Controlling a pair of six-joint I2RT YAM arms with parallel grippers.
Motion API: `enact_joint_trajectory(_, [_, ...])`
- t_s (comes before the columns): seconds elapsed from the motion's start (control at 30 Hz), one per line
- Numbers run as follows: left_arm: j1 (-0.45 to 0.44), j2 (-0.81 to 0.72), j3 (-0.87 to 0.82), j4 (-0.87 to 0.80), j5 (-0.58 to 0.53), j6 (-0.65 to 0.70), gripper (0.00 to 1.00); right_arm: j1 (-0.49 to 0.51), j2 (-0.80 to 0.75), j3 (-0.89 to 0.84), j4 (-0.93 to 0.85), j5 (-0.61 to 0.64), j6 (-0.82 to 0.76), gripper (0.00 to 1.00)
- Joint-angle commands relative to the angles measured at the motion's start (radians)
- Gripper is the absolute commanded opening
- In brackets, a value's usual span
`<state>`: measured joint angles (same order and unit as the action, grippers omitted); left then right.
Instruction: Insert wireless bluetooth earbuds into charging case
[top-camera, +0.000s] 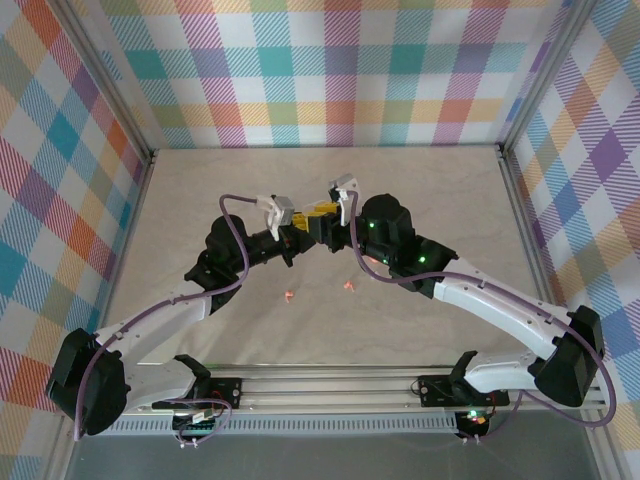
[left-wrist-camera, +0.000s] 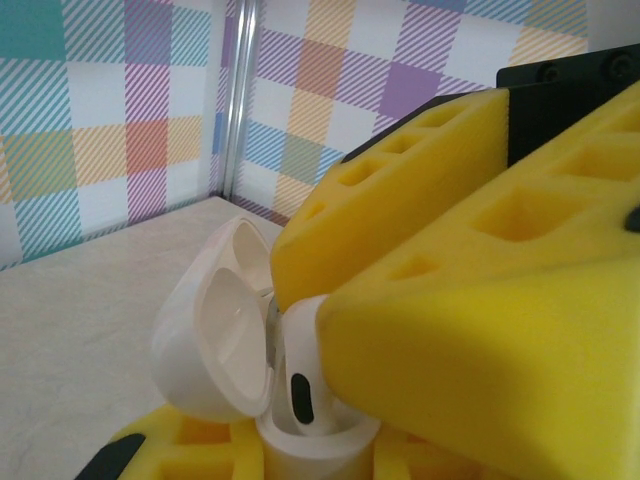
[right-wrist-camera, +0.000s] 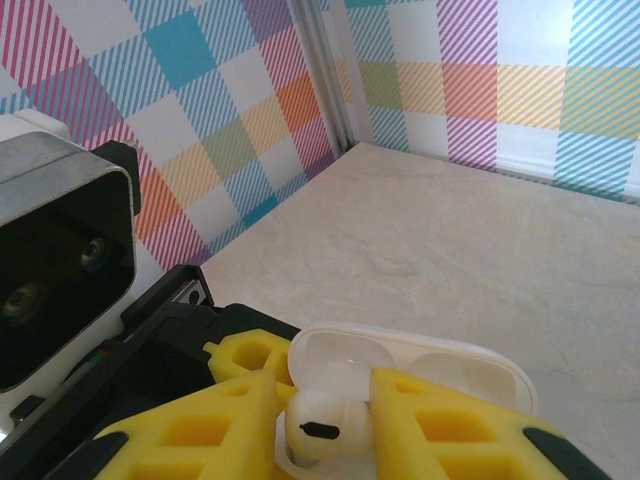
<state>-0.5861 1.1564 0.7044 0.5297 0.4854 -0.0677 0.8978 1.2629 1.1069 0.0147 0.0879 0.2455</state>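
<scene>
Both arms meet above the middle of the table. My left gripper (top-camera: 293, 228) (left-wrist-camera: 312, 462) is shut on the base of a white charging case (left-wrist-camera: 318, 452), whose lid (left-wrist-camera: 214, 338) (right-wrist-camera: 402, 362) stands open. My right gripper (top-camera: 326, 222) (right-wrist-camera: 326, 432) is opening around a white earbud (left-wrist-camera: 300, 372) (right-wrist-camera: 322, 424) between its yellow foam fingers (right-wrist-camera: 455, 425). The earbud's stem reaches down into the case's opening, its head still above the rim. Two salmon-pink earbuds (top-camera: 288, 295) (top-camera: 348, 286) lie on the table nearer the arm bases.
The beige tabletop (top-camera: 420, 190) is walled by plaid panels (top-camera: 330, 70) at the back and sides. A metal rail (top-camera: 330, 385) with the arm bases runs along the near edge. Purple cables (top-camera: 235, 235) loop off both arms.
</scene>
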Motion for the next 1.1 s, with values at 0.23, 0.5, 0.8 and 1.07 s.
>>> enact_joint_trajectory(0.23, [-0.009, -0.029, 0.045, 0.065, -0.001, -0.01, 0.0, 0.009, -0.007, 0.026, -0.039, -0.052, 0.024, 0.4])
enact_joint_trajectory(0.5, [-0.009, -0.032, 0.039, 0.05, 0.003, -0.009, 0.0, 0.007, 0.0, 0.087, -0.119, -0.016, 0.075, 0.51])
enact_joint_trajectory(0.8, [-0.009, -0.034, 0.021, 0.045, 0.016, -0.011, 0.0, 0.003, 0.066, 0.242, -0.312, -0.016, 0.143, 0.58])
enact_joint_trajectory(1.07, [-0.009, -0.041, 0.005, 0.026, 0.022, 0.012, 0.0, -0.029, 0.04, 0.28, -0.376, -0.079, 0.191, 0.57])
